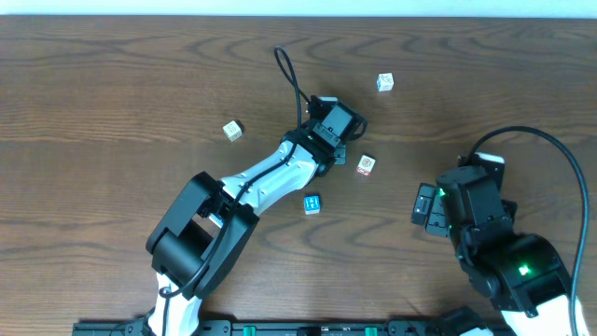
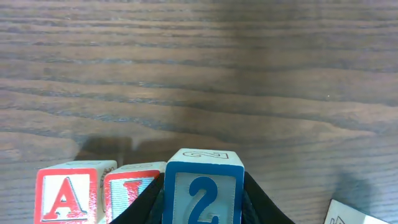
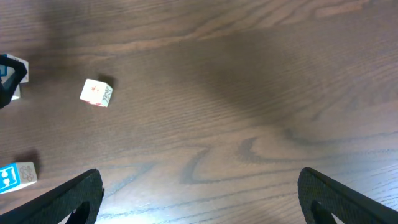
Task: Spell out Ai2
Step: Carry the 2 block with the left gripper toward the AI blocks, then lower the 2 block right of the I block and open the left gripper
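Observation:
In the left wrist view my left gripper (image 2: 203,182) is shut on a blue block with the digit 2 (image 2: 204,198). It holds the block just right of a red I block (image 2: 132,190), which stands next to a red A block (image 2: 65,194), so the row reads A, I, 2. I cannot tell whether the 2 block touches the table. In the overhead view the left gripper (image 1: 336,131) covers these blocks. My right gripper (image 1: 424,207) is open and empty, high over bare wood (image 3: 199,199) at the right.
Loose blocks lie on the wooden table: a red-marked one (image 1: 366,165) just right of the left gripper, a blue one (image 1: 312,203) below it, a pale one (image 1: 231,130) to the left, and one (image 1: 385,82) at the back.

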Controlling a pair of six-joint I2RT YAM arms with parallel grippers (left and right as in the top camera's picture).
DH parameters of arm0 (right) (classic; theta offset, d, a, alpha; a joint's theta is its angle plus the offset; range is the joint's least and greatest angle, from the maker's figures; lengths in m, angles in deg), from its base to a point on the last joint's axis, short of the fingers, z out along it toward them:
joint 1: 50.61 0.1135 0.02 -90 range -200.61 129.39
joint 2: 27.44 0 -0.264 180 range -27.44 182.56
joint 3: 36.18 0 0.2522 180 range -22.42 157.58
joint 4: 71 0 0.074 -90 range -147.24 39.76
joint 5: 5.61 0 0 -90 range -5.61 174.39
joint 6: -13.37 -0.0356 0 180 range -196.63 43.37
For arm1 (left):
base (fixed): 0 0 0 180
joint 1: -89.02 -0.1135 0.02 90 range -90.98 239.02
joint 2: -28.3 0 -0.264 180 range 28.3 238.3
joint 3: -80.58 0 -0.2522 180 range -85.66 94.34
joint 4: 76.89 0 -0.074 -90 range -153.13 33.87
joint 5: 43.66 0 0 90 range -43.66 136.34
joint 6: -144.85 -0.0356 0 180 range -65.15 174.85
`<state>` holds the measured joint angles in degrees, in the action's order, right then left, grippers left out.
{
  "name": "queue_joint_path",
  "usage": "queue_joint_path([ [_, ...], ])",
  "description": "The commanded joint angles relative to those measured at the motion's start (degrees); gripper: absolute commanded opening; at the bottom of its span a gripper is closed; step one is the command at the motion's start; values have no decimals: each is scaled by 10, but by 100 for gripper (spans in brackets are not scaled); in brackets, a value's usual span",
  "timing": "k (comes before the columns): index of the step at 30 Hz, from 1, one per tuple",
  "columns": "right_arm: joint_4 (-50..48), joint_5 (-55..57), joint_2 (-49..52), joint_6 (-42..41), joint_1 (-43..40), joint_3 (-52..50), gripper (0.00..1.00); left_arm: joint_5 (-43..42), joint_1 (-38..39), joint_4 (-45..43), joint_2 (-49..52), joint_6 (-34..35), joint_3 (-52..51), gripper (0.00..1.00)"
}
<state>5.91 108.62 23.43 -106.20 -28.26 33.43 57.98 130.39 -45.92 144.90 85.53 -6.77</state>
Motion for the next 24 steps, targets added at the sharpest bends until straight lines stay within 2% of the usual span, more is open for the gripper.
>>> queue_joint_path([
  [1,0,8,-2,-8,-3,1,99,23,-2,-1,3,11,10,5],
  [24,0,8,-2,-8,-3,1,99,21,-2,0,14,20,10,5],
])
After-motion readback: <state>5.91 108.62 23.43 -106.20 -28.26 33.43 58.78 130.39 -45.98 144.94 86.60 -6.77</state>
